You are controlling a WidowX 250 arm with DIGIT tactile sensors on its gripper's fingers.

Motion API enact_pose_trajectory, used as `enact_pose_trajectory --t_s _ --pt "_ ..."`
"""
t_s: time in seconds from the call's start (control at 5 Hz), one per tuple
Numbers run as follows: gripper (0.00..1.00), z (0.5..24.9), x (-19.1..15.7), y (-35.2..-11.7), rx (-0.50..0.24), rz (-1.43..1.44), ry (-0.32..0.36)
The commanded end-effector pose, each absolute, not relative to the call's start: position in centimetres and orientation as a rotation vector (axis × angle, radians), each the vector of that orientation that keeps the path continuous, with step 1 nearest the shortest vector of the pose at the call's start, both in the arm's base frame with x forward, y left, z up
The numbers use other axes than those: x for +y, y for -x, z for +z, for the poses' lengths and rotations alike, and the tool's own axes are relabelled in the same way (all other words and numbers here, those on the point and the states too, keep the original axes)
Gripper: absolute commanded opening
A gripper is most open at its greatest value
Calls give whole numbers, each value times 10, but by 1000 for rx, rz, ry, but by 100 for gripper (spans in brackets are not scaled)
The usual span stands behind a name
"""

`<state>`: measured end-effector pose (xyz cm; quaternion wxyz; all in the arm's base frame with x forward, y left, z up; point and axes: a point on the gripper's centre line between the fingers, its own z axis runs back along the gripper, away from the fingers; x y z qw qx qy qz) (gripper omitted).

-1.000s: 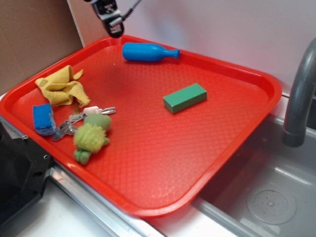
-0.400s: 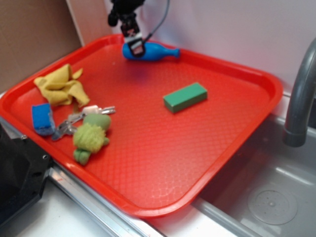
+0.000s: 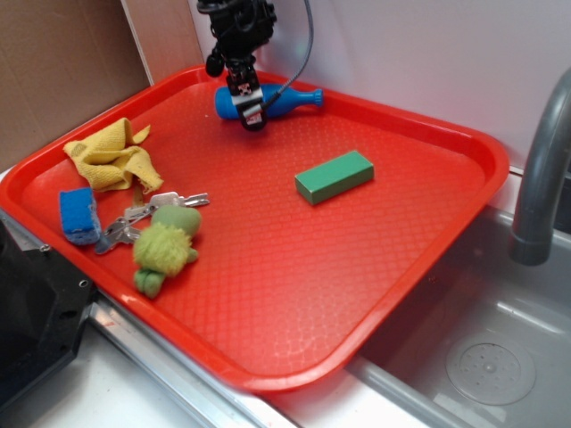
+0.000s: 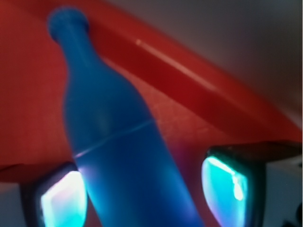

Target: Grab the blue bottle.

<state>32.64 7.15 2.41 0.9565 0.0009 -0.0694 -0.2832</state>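
My gripper (image 4: 144, 189) straddles the blue bottle (image 3: 268, 101) at the tray's (image 3: 428, 232) far edge, jaws open; I judge its smooth rounded body may squirt sideways on closing.

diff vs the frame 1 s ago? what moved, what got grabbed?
The gripper swung right from the tray's back-left rim and came down over the blue bottle; its fingers now sit either side of the fat body. The left one looks in contact, and a gap shows on the right, so no closed grasp yet. The bottle shifted slightly left. Green block, yellow cloth, sponge, keys and plush unchanged.
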Motion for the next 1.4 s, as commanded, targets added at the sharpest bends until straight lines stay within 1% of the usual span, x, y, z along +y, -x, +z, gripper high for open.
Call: enact_pose_trajectory --t_s 0.0,0.2,0.4,0.6,0.8,1.0,1.2 --pt "0 51 59 -319 -176 -534 -35" --pt "0 101 54 -292 -235 -435 -67" --pt "0 150 48 -260 -254 -293 -86" --pt "0 182 39 -240 -228 -220 -87" --pt "0 193 25 -231 -147 -79 -83" --pt "0 196 17 -228 -95 26 21" --pt "0 187 19 -230 -57 116 29"
